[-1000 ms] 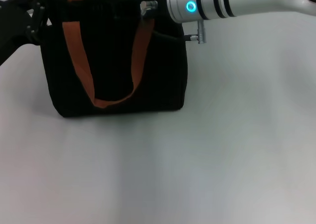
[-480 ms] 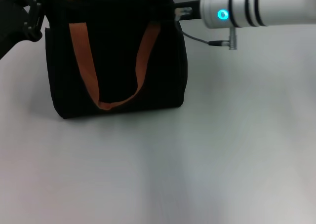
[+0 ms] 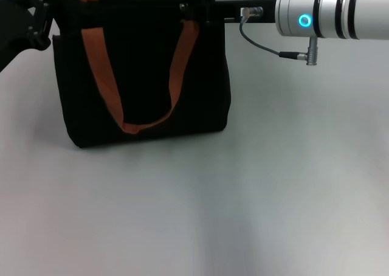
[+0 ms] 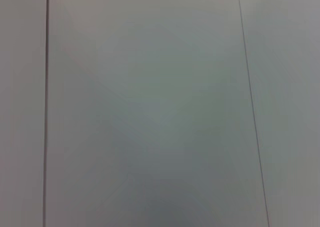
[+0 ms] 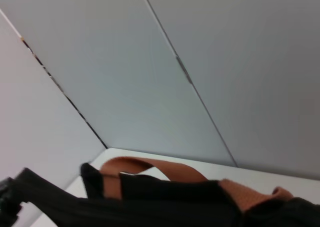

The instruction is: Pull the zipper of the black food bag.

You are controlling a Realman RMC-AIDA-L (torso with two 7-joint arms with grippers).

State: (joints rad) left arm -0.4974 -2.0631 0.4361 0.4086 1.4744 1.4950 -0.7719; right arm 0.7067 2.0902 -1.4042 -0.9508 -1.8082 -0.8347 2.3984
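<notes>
1. Black fabric makes up the black food bag (image 3: 143, 75), which stands upright near the far left corner of the pale counter (image 3: 243, 197), its front panel facing the robot.

2. Orange-brown webbing forms the front handle (image 3: 140, 75), which hangs in a loop down the front panel; the second handle (image 5: 150, 167) shows along the bag's top in the right wrist view. Both lie clear of the top edge, so I judge they do not block the zip line.

3. The left gripper (image 3: 42, 17) sits at the bag's upper left corner, against the fabric. This placement looks meant to brace the bag so it does not slide when the zip is drawn. Whether its fingers are closed on the cloth, I cannot tell.

4. The right gripper (image 3: 203, 8) reaches in from the counter's right side to the bag's upper right corner, at the end of the top edge. A small bright metal piece there may be the zipper (image 3: 182, 6), though it is too small to be sure. Whether the fingers pinch it, I cannot tell.

5. The right arm lies level with the bag's top, in line with the zip. I judge this keeps the pull along the track rather than lifting the bag.

6. The left wrist view shows only plain pale panels.
</notes>
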